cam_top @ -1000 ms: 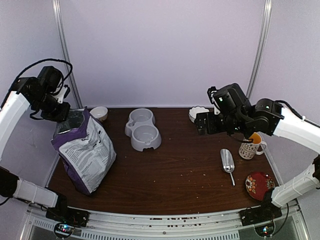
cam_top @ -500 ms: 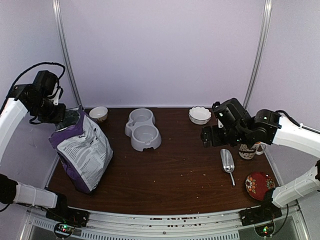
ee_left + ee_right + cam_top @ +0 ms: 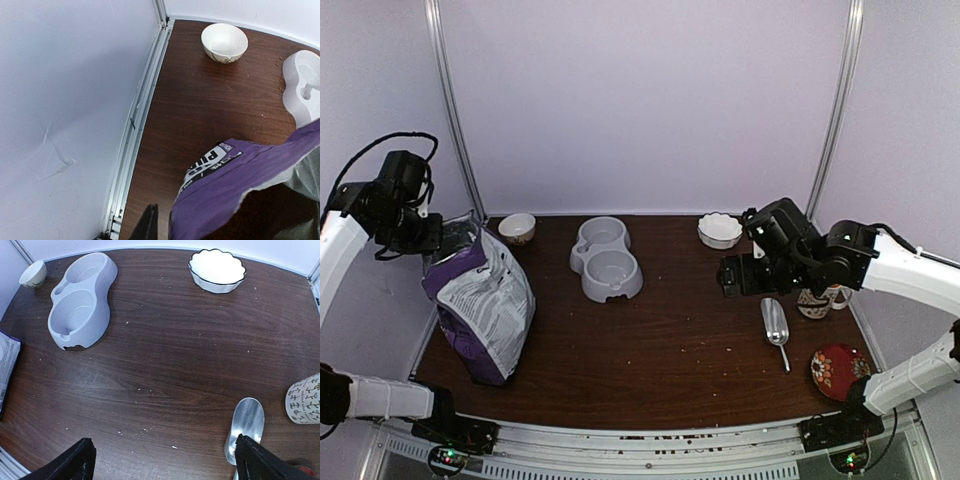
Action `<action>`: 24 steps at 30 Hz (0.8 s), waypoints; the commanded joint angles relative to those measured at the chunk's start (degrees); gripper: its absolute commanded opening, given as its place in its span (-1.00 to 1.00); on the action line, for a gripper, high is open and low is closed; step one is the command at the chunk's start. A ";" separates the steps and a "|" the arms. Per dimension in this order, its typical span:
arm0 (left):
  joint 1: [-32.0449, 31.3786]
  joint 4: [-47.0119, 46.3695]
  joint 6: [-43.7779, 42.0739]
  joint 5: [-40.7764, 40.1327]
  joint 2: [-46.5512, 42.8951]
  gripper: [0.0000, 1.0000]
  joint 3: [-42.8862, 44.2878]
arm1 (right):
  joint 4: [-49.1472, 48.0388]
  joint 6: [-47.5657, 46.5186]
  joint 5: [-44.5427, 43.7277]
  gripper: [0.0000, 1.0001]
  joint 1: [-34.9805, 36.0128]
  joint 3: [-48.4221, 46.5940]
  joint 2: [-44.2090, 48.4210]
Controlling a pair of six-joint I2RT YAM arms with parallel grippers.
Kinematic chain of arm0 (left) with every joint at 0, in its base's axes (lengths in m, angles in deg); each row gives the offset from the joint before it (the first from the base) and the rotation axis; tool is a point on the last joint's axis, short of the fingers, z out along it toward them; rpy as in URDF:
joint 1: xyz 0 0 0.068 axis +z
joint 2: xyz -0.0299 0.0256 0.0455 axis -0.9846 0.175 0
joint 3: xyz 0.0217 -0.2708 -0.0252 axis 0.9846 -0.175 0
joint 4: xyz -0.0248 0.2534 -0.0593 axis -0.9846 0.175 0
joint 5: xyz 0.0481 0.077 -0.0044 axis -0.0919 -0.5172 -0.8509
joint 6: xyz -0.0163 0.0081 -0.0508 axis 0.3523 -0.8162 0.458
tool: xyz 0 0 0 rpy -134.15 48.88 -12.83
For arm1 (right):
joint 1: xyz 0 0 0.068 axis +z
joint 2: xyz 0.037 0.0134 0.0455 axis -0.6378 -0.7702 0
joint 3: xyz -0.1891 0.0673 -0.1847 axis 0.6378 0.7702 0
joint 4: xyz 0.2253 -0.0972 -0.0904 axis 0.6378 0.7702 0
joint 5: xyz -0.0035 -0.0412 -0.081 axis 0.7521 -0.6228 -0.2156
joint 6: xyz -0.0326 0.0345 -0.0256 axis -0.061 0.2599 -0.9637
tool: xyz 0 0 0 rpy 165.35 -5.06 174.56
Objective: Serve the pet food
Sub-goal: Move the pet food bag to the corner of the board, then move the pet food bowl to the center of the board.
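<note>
Standing upright at the left edge of the counter (image 3: 670, 350), the purple bag (image 3: 485, 305) was seen with its top open, and the left end effector (image 3: 442, 238) was held at that top rim. In the left wrist view one finger (image 3: 149, 225) was shown just beside the purple edge. The other finger was hidden by the bag, so it could not be told whether the rim was gripped. The pet food could not be made out inside the bag's dark mouth. The right end effector (image 3: 732, 275) was spread wide and held nothing, poised above the counter near the metal scoop (image 3: 775, 322), which lay flat beside a patterned mug (image 3: 306, 399). The grey double bowl (image 3: 606, 260) was set apart from the bag, toward the back.
</note>
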 commanded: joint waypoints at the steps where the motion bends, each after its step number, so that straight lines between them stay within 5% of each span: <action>1: 0.75 -0.49 0.82 -1.43 -1.95 -0.54 -1.37 | -5.86 -1.61 6.86 1.00 -0.32 -2.70 -2.72; 12: 0.73 -0.78 -1.22 2.08 -6.56 0.94 -2.83 | -8.08 -3.67 14.37 0.98 0.32 -20.98 -23.34; 24: 0.78 -8.12 0.01 8.66 -15.28 0.96 -15.15 | -5.56 -6.95 15.18 0.95 0.29 -44.31 -47.29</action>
